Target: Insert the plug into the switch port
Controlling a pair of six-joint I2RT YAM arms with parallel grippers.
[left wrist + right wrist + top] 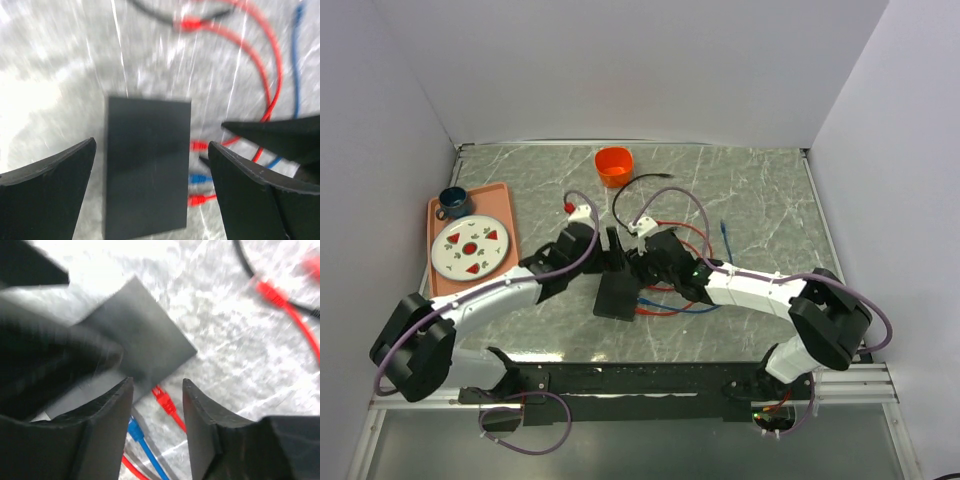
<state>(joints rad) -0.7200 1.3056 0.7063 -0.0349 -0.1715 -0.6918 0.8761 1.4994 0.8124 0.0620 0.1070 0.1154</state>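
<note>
at the desk's left edge lies a salmon-pink plastic tray carrying a white round plate with red and green motifs and a small dark-blue mug.

the left gripper is released. its black fingers are spread wide on either side of the flat matte-black rectangular box, with grey desk showing in the gap on each side.

the box lies flat near the middle of the desk, toward the near edge, between the two wrists. its top is plain, dull and unmarked. along its right long edge a red plug, a blue plug and a second red plug end right at the box. the switch port in that edge is lost in blur, and how deep any plug sits cannot be told.

an orange plastic cup stands at the far edge.

the right gripper is just beside the box's right edge. its fingers are parted and pinch nothing, and a red plug shows in the gap between them. red cables, a blue cable and a black cable trail over the marbled grey desk.
</note>
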